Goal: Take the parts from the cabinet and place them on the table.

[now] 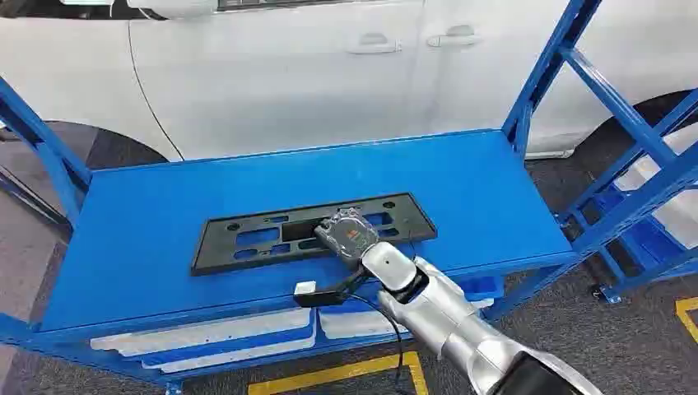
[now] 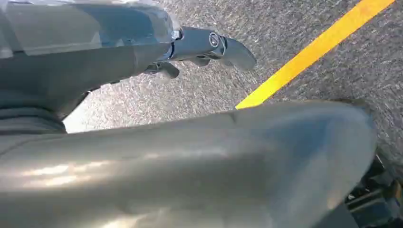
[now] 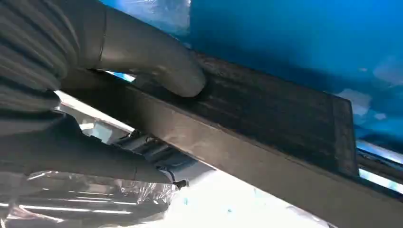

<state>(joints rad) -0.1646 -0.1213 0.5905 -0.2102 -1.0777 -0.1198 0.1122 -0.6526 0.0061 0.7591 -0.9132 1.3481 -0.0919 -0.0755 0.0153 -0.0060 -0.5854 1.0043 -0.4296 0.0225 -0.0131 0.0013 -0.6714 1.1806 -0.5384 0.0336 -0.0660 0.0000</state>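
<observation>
- Where the head view looks down on the blue tabletop [image 1: 148, 247], a long black slotted part [image 1: 247, 239] lies flat across its middle, running nearly side to side with its right end a little farther back.
- Coming in from below on the right, the silver right arm [image 1: 444, 317] reaches over the front edge, and the right hand [image 1: 350, 233] sits on the part's near edge, right of its middle.
- Behind the tabletop stands a white car [image 1: 280, 74]; blue rack posts [image 1: 539, 78] rise at both sides, and white pieces [image 1: 206, 337] lie on a lower shelf.
- From the left wrist view, the left hand [image 2: 209, 47] hangs over grey speckled floor [image 2: 304, 23] crossed by a yellow line [image 2: 309, 52]; its fingers are loosely curled, with nothing in them.
- From the right wrist view, the right hand grips the part [image 3: 266, 114]: the grey thumb [image 3: 161, 61] presses on one face and the grey fingers [image 3: 95, 161] wrap the opposite side, with the blue surface beyond.
</observation>
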